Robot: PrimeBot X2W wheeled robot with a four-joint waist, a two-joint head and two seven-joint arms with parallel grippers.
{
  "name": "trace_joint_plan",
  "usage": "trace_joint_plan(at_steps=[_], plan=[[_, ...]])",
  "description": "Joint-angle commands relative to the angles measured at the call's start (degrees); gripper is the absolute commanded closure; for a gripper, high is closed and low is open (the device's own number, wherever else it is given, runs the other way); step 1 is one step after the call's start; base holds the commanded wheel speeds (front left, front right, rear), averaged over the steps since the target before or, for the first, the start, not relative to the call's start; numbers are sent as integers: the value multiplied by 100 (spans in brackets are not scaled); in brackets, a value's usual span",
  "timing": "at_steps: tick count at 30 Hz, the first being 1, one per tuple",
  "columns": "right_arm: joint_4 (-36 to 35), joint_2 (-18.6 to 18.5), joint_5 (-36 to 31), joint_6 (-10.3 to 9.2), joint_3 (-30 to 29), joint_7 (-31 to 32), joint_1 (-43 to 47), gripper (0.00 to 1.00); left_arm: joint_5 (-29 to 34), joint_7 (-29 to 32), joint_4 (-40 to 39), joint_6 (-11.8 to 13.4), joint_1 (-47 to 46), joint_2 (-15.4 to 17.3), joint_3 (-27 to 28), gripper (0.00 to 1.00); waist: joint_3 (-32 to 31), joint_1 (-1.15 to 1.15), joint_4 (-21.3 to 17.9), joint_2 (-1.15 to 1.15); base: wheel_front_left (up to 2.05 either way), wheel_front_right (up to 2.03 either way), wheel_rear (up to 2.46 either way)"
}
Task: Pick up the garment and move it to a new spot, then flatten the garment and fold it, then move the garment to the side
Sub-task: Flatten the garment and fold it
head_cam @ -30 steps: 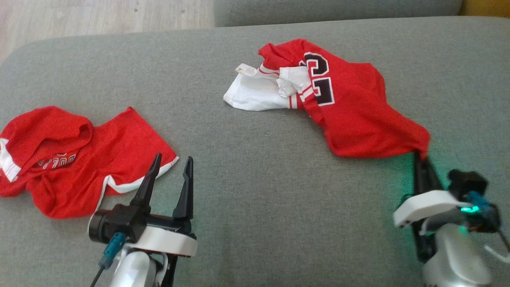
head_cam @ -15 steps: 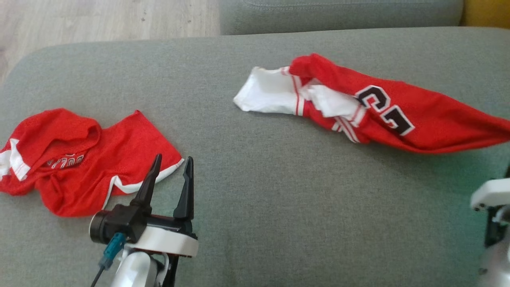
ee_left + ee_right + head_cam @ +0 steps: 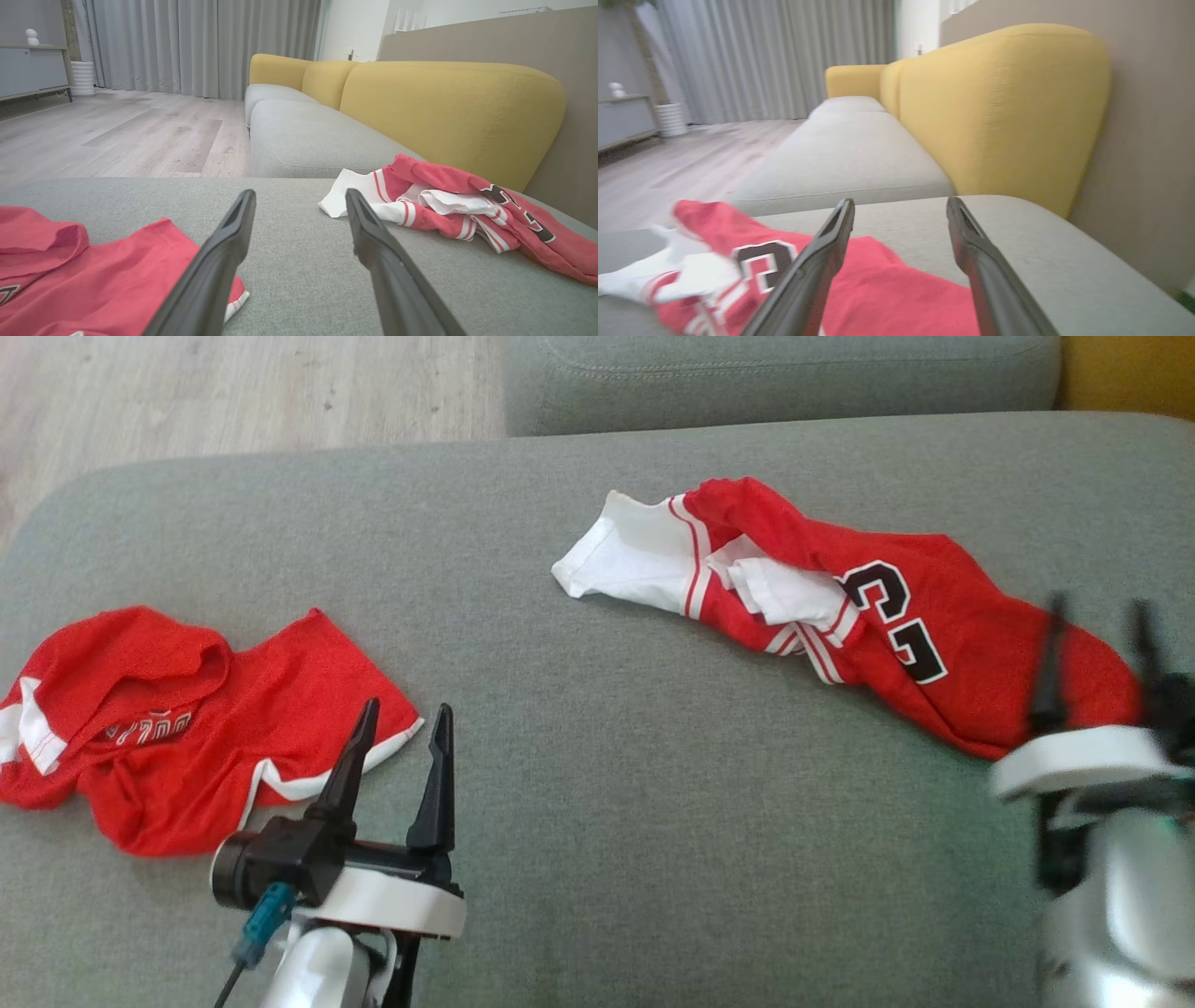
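Two grippers, both spread, nothing between the fingers. The right gripper (image 3: 1097, 611) is blurred on my head feed, with its fingertips over the nearest end of the jersey (image 3: 971, 607). On its wrist feed the red cloth lies under and left of the fingers; I can't tell whether they touch it. From there the jersey runs ahead and leftward across the grey seat cushion (image 3: 653, 803), crumpled, black number facing up, white end farthest from that gripper. The left gripper (image 3: 407, 707) hovers low over the cushion, well apart from the jersey, which sits ahead and to its right. A second red top (image 3: 187, 728) lies bunched just left of it, white-trimmed hem beside the left fingertip. The yellow backrest (image 3: 444, 107) is beyond the jersey.
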Motion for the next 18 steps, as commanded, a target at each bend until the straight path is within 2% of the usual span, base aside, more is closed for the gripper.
trace_joint_plan(at_steps=[1, 3, 4, 6, 12, 18], plan=[[-380, 8, 396, 44, 721, -61, 182, 0, -37, -54, -202, 43, -89, 10, 166, 0, -41, 0, -36, 0, 0, 0, 0], [-623, 8, 733, 44, 1273, -61, 458, 0, -31, -55, -205, 42, -63, 10, 170, 0, -73, 0, -54, 0, 0, 0, 0], [-818, 8, 1021, 44, 1740, -61, 727, 0, -28, -55, -207, 40, -41, 10, 166, 0, -101, 0, -57, 0, 0, 0, 0], [-945, 8, 1197, 44, 2121, -61, 977, 0, -50, -55, -204, 29, -21, 10, 152, 0, -125, 0, -44, 0, 0, 0, 0], [-1022, 8, 1322, 44, 2681, -61, 1269, 0, -80, -55, -211, 10, -53, 10, 37, 0, -78, 0, 68, 0, 0, 0, 0], [-833, 8, 788, 44, 2999, -61, 780, 0, -90, -55, -211, -2, -129, 10, -78, 0, 164, 0, 279, 0, 0, 0, 0]])
